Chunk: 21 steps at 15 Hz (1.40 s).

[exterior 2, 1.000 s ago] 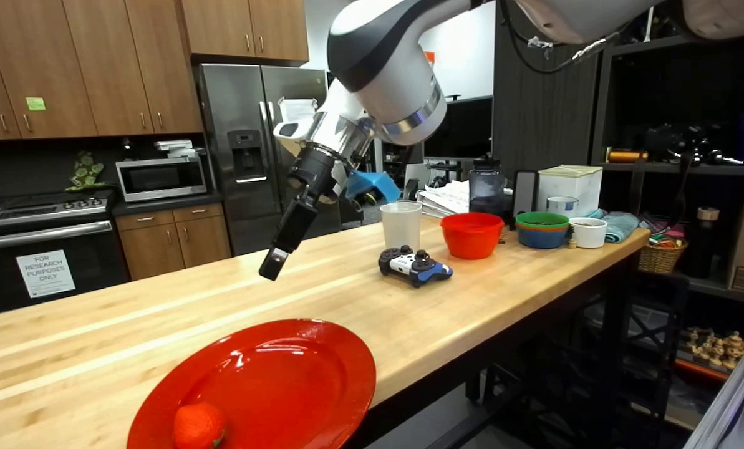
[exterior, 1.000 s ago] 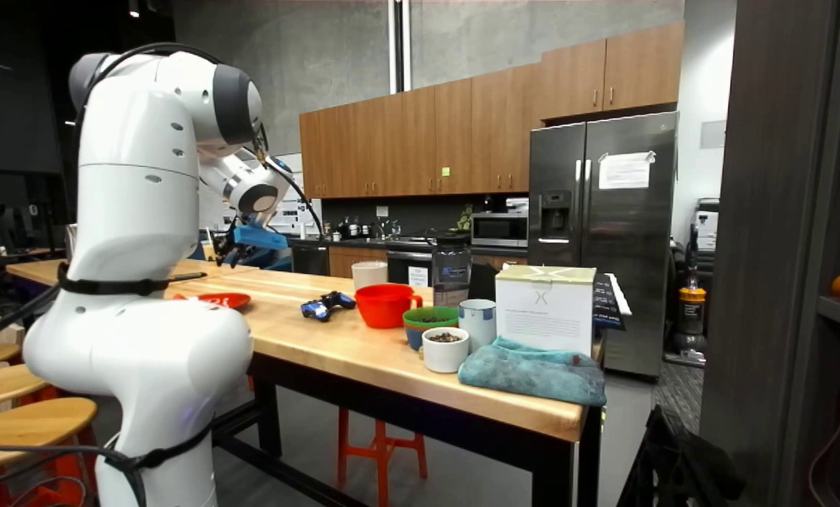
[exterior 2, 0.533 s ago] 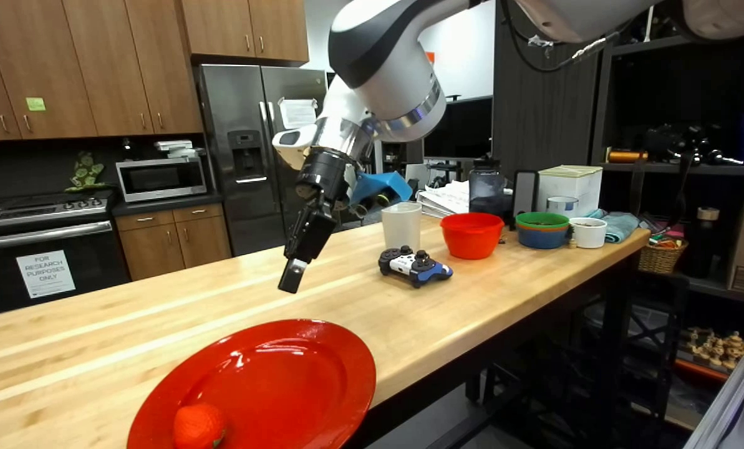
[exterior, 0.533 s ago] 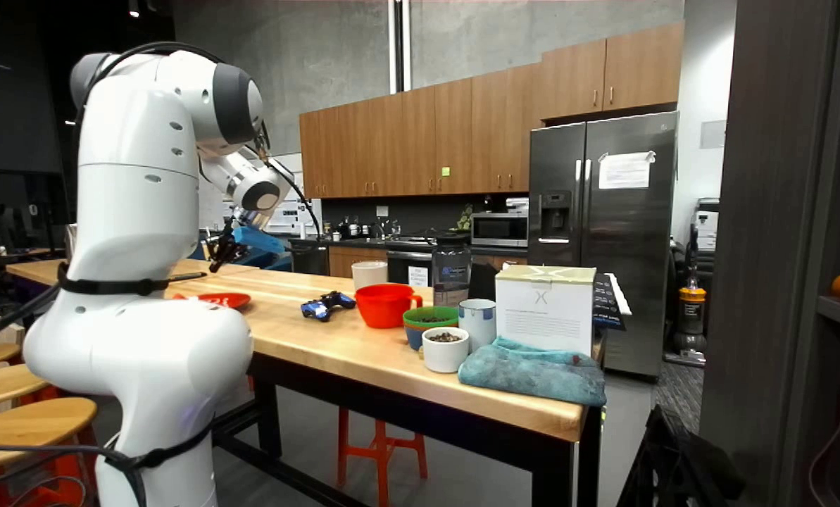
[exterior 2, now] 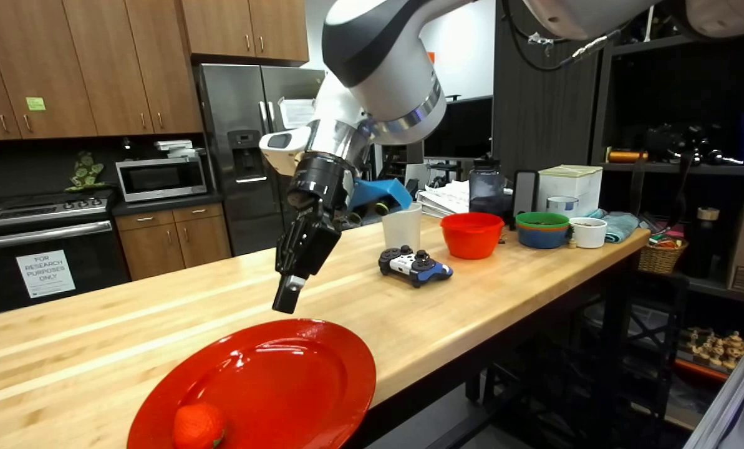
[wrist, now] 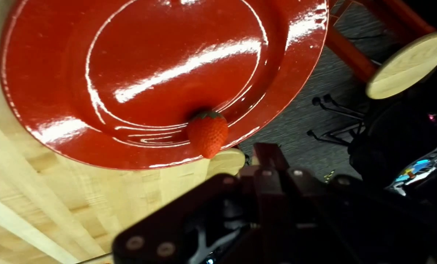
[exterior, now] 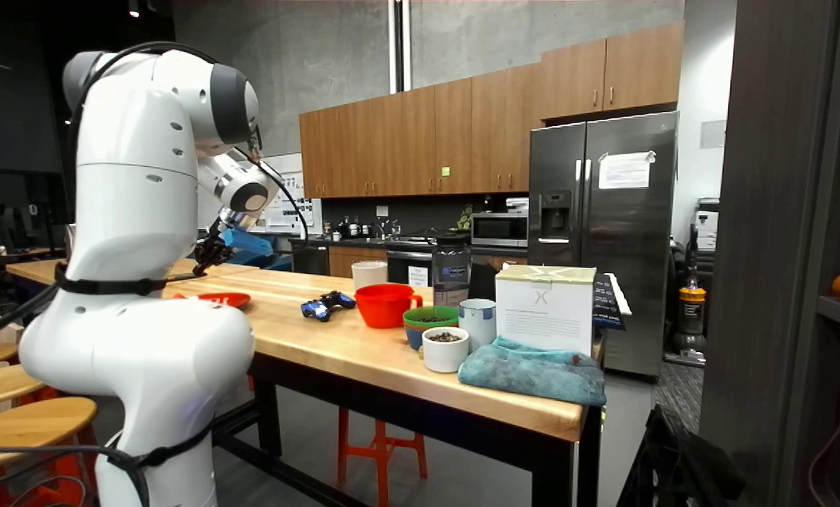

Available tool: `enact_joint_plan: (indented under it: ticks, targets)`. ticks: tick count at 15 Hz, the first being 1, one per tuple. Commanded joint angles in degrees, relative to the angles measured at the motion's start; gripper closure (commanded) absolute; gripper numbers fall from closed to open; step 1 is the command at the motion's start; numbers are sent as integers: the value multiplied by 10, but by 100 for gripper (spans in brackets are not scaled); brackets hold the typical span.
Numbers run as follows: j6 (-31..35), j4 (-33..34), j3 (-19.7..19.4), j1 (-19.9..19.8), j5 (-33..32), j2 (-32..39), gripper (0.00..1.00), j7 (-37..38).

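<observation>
Hangs apart from the red plate, with fingers together and nothing seen between them. Ahead, see a strawberry lying on its side on that plate, set by the long edge of the counter, with leaves toward the plate's middle. Judging by looks, probably light, and soft and easily bruised if real; cannot tell whether real or toy. Might roll on the glossy plate; best gripped gently across the widest part, just below the leaves.
</observation>
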Motion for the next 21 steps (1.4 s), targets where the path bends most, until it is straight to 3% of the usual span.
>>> enact_joint_plan:
  ticks: [1,7,13,21]
  targets:
    - [24,-33,2,14,-1,-17,100,-20]
    - [119,-72,3,29,-40,-15,100,-9]
    - [216,-115,6,28,-137,-6,100,19]
    - [227,-140,-1,21,-252,-12,100,69]
